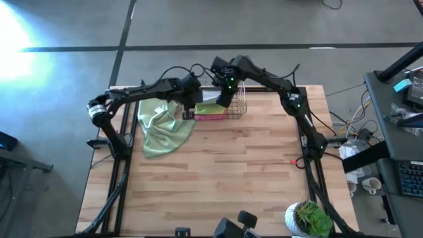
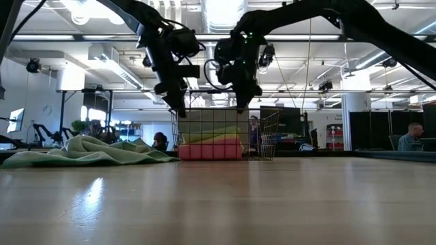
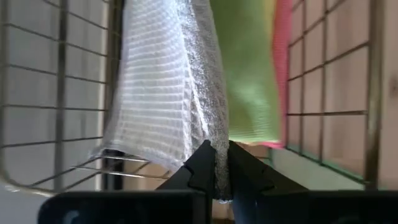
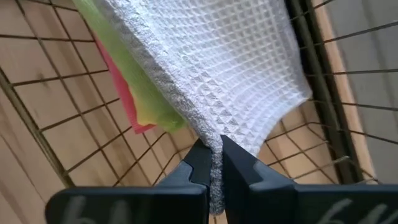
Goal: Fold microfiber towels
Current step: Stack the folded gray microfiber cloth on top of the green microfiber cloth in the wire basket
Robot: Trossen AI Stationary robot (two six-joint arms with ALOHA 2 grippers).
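A pale green towel (image 1: 163,125) lies crumpled on the table (image 1: 225,172) at left. Beside it, the left gripper (image 3: 216,177) pinches a grey towel (image 3: 168,93) over the wire basket (image 1: 232,106). The right gripper (image 4: 215,168) pinches the same towel's other edge, above the lime towel (image 3: 245,74) and pink towel (image 2: 210,151).

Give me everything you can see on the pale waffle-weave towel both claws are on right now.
The pale towel is a whitish-grey, waffle-textured soft cloth. It hangs stretched between the two claws over the wire basket. The left claw is shut on one edge of it, the right claw shut on another. Below it in the basket lie lime green, yellow and pink cloths; whether it touches them I cannot tell. Its full outline is not visible in any view.
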